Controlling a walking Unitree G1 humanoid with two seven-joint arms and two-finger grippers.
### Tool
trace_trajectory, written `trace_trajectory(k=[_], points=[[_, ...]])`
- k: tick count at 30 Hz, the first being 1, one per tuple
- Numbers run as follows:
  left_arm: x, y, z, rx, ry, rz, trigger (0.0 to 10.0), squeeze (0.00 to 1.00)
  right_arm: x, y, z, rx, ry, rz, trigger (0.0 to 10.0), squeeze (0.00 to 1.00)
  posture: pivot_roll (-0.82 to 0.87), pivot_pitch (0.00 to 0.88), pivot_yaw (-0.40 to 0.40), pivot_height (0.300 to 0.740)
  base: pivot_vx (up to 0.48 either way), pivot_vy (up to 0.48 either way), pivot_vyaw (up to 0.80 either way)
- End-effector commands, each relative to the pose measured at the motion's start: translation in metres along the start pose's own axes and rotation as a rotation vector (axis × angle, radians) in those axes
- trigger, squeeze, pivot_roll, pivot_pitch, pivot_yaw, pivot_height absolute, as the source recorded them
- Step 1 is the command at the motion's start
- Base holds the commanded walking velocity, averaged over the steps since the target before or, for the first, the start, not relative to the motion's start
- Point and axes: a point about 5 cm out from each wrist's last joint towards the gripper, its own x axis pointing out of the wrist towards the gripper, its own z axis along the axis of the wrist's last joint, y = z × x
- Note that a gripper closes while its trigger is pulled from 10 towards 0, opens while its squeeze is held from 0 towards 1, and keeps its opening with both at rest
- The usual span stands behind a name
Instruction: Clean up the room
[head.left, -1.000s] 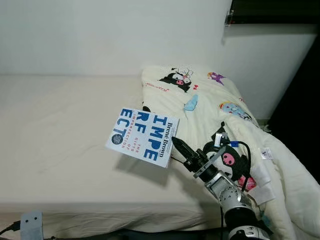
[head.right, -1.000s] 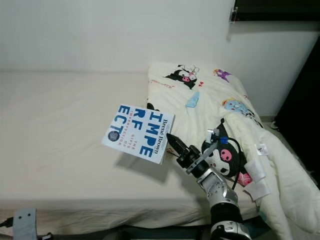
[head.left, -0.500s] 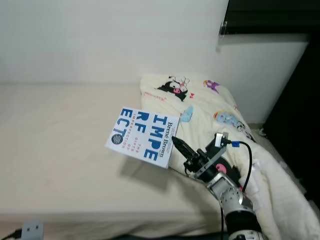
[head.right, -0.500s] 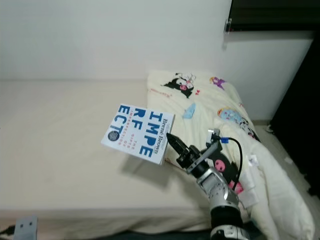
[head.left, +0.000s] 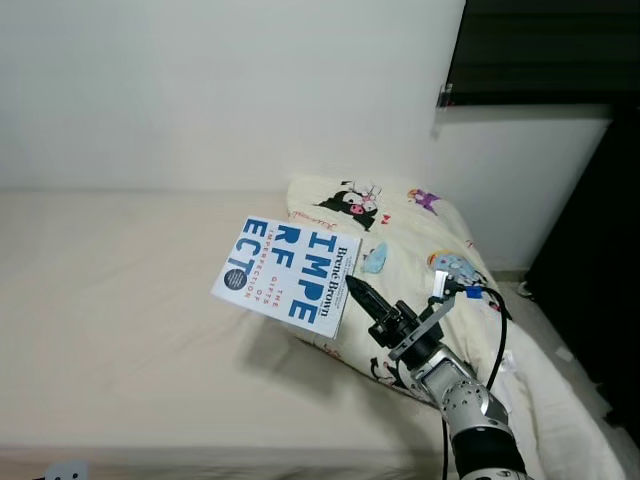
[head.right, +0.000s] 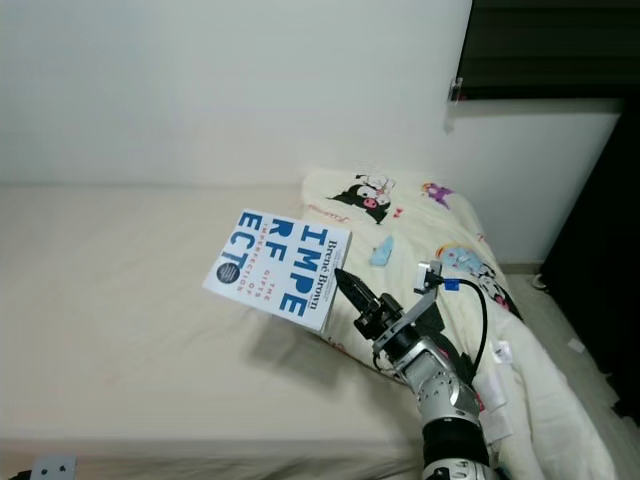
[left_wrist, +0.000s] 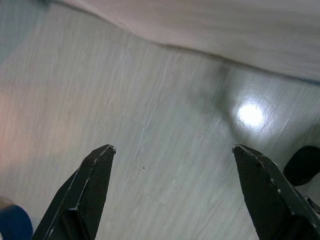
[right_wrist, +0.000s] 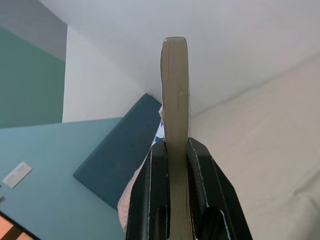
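A white book (head.left: 288, 274) with big blue letters hangs in the air above the cream mattress (head.left: 120, 300). My right gripper (head.left: 352, 290) is shut on the book's right edge. In the right wrist view the book's page edge (right_wrist: 175, 100) stands upright between the two black fingers (right_wrist: 150, 200). My left gripper (left_wrist: 172, 152) hangs open over a pale wooden floor (left_wrist: 150, 125), with nothing between its fingers.
A cream quilt (head.left: 420, 230) printed with cartoon characters lies heaped along the bed's right side, with a small light blue item (head.left: 376, 262) on it. A white wall (head.left: 220, 90) runs behind the bed. A dark object (head.left: 600, 250) stands at the right.
The camera has risen and tilted, so the bed sits lower in view. My right gripper still holds the book at about the same spot in the picture.
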Motion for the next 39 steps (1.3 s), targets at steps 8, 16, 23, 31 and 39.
trace_trajectory(k=[8, 16, 23, 31, 39], points=[[-0.002, -0.006, -0.01, 0.038, 0.032, -0.02, 10.0, 0.0, 0.005, 0.005, 0.003, -0.017, -0.001, 0.025, 0.0, 0.0, 0.12, 0.0, -0.022, 0.739, 0.0, 0.0, 0.0], [-0.003, -0.01, -0.013, 0.038, 0.048, -0.032, 10.0, 0.0, 0.004, -0.005, -0.004, -0.054, 0.039, -0.076, 10.0, 0.0, 0.12, 0.0, -0.022, 0.74, -0.265, 0.0, -0.08], [-0.004, -0.013, -0.016, 0.054, 0.044, -0.063, 10.0, 0.0, 0.0, -0.004, -0.007, -0.079, 0.038, -0.066, 10.0, 0.0, 0.12, 0.0, -0.019, 0.74, -0.156, 0.0, 0.03], [-0.005, -0.017, -0.018, 0.06, 0.044, -0.11, 10.0, 0.0, 0.002, -0.001, -0.006, -0.079, 0.023, -0.04, 10.0, 0.0, 0.12, 0.0, -0.02, 0.74, 0.0, 0.0, 0.79], [-0.005, -0.021, -0.02, 0.067, 0.057, -0.128, 10.0, 0.0, 0.004, 0.002, -0.007, -0.083, 0.023, -0.015, 10.0, 0.0, 0.12, 0.0, -0.019, 0.74, 0.0, -0.461, 0.78]])
